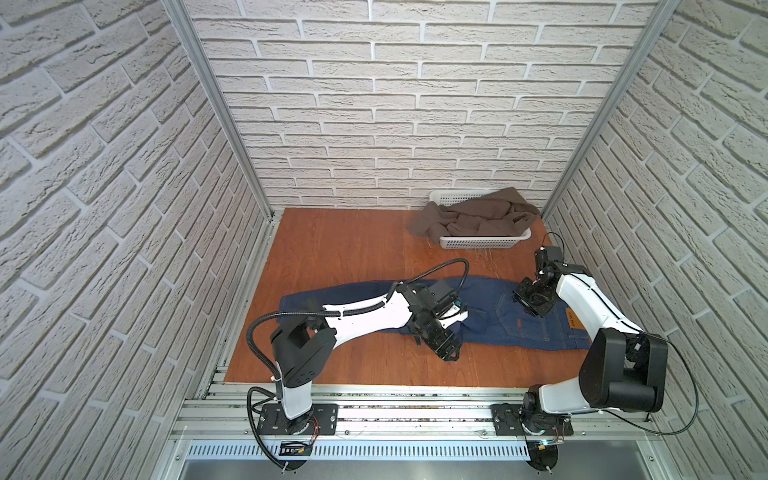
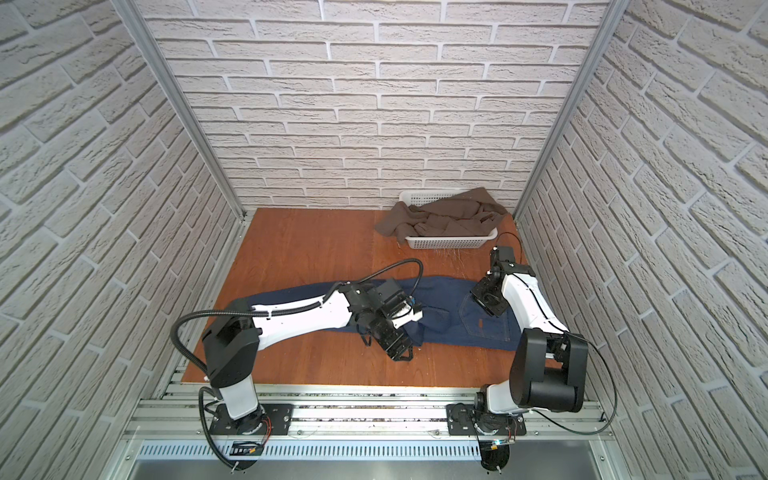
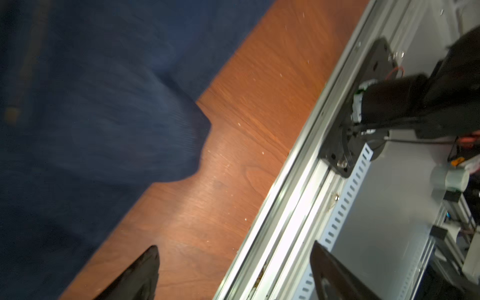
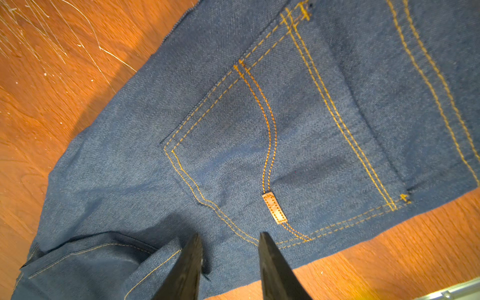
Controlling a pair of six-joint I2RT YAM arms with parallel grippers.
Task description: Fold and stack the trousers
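How far the jeans (image 1: 505,322) have got: folded once lengthwise, I judge, leg over leg; crosswise folds and stacking are left to do.
Jeans axis: left-right across the wooden table (image 1: 332,249), tan waistband patch (image 1: 572,319) toward my right arm, hems (image 1: 289,305) toward my left (back pocket (image 4: 259,130) facing up).
Left gripper (image 1: 451,355): jaws wide apart, empty, at the jeans' near edge.
Right gripper (image 4: 231,249): jaws part-way apart, holding nothing, over the seat.
Basket (image 1: 478,242): far right, brown garment (image 1: 478,216) spilling out, well apart from the jeans.
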